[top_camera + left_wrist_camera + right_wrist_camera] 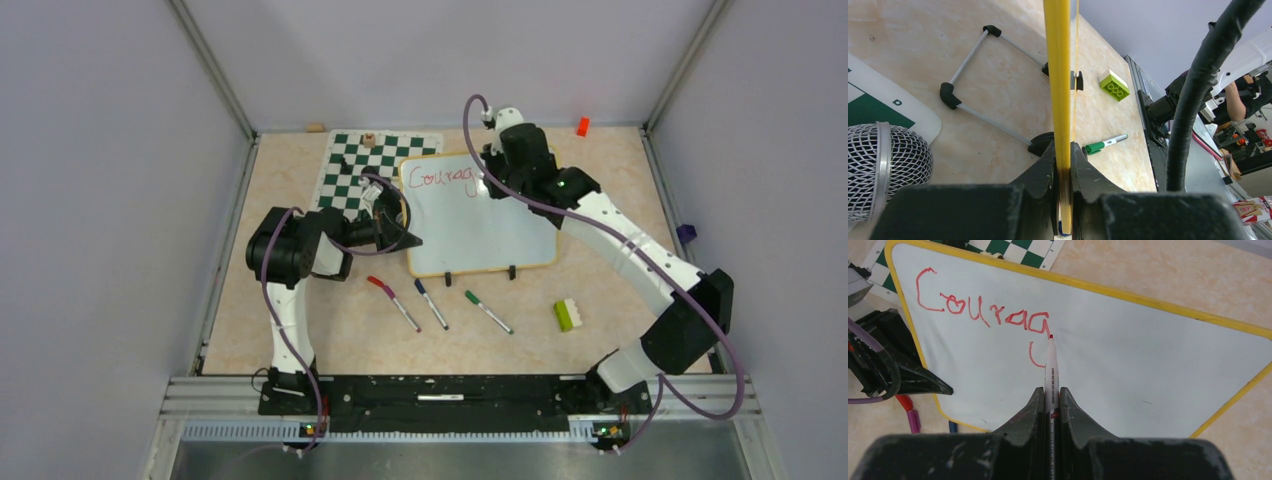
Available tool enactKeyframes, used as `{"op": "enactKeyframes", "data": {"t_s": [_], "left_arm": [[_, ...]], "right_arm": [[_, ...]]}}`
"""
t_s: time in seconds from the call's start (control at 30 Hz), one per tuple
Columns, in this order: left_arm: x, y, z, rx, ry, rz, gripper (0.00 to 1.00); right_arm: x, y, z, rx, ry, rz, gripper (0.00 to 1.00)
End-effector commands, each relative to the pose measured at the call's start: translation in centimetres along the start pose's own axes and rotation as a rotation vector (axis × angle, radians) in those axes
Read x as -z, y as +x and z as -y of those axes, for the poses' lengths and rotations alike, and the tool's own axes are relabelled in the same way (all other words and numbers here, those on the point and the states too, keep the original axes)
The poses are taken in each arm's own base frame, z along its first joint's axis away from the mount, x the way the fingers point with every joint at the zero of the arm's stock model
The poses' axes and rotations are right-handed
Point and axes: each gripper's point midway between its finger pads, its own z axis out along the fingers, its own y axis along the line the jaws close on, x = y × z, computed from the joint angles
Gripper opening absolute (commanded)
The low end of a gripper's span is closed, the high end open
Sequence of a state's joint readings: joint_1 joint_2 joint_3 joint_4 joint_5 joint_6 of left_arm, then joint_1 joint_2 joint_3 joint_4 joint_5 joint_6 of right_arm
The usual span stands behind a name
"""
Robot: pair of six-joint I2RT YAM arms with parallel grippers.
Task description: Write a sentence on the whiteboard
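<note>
The whiteboard [490, 225] lies mid-table, white with a yellow rim [1148, 300]. Red writing on it reads "Courag" [983, 315] along its top left [445, 177], with a hooked stroke below the last letter. My right gripper [1051, 390] is shut on a white marker [1051, 372]. Its red tip touches the board beside the last letter. From above, this gripper [490, 183] hangs over the writing's right end. My left gripper [1063, 147] is shut on the board's yellow edge [1058, 75], at the board's lower left corner [405, 240].
Red [392, 301], blue [431, 303] and green [487, 311] markers lie in front of the board, with a lime brick [568, 315] to their right. A green-and-white chess mat [355, 175] lies behind-left. A small orange object [582, 126] sits by the back wall. A wire frame [973, 75] shows beneath the board.
</note>
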State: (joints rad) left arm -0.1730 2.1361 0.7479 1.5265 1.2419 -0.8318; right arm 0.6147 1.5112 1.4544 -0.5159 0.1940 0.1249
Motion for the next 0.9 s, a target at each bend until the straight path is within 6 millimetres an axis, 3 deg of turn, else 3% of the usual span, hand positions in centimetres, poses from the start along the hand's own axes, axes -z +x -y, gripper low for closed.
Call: {"op": "enactKeyframes", "data": {"t_s": [0.0, 0.4, 0.67, 0.87], "left_arm": [[-0.1, -0.7, 1.2, -0.169, 0.044, 0.003, 0.04], [-0.1, -0.7, 1.2, -0.172, 0.044, 0.003, 0.04], [-0.1, -0.7, 1.2, -0.171, 0.044, 0.003, 0.04], [-0.1, -0.6, 1.1, -0.170, 0.042, 0.004, 0.04]], "right_arm": [[1.7, -3.5, 1.2, -0.048, 0.012, 0.107, 0.00], [0.0, -3.2, 1.7, -0.045, 0.042, 0.091, 0.00], [-1.1, -2.2, 3.3, -0.038, 0.136, 0.064, 0.00], [-0.8, -1.5, 5.1, -0.039, 0.209, 0.049, 0.00]]}}
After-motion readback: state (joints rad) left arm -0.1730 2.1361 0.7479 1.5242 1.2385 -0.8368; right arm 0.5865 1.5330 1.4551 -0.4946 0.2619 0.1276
